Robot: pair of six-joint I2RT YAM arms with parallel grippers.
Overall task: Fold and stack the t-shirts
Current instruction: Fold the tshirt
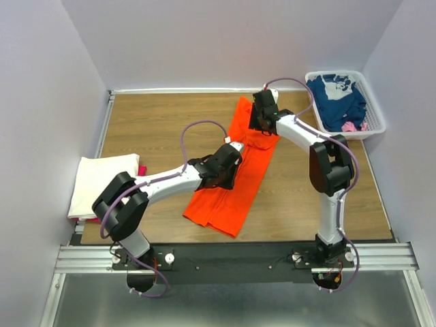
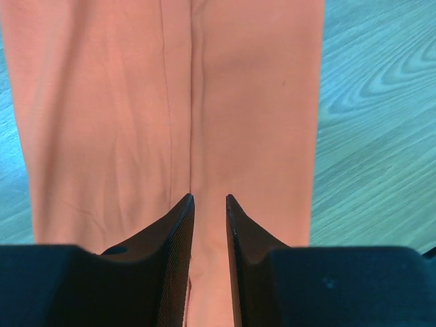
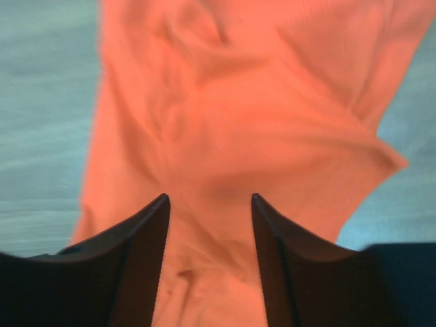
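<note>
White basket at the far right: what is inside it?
The basket holds a navy shirt with white print, and a bit of pink cloth at its near edge. Anything beneath them is covered.

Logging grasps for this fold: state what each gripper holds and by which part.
Neither holds cloth. Left gripper, jaws nearly together, sits over the orange t-shirt at its middle seam. Right gripper, jaws apart, is over its rumpled far end.

Bright orange cloth t-shirt (image 1: pixel 238 178), folded lengthwise on wooden table (image 1: pixel 157 122), both arms above it; cream-white folded t-shirt (image 1: pixel 102 182) at left edge; navy blue t-shirt (image 1: pixel 337 101) in white plastic slotted basket (image 1: pixel 373 126).
</note>
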